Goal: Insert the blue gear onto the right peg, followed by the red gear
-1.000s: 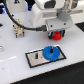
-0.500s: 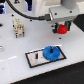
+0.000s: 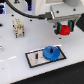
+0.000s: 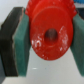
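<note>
The jaws of the gripper [image 3: 64, 27] are clamped on the red gear [image 3: 65, 31], held in the air above the white worktop [image 3: 15, 55]. The blue gear [image 3: 52, 52] sits on the black-framed plate [image 3: 34, 59], near the worktop's front edge.

A glossy white tabletop [image 3: 15, 55] fills most of the exterior view. Near that view's left edge, towards the back, stands a small cream-and-dark blocky fixture [image 3: 19, 27] (too blurred to tell its parts), and a black cable [image 3: 25, 11] curves across the surface behind it. A blue object [image 3: 30, 5] shows at the back edge, and a small dark patch [image 3: 1, 9] sits in the far left corner.
</note>
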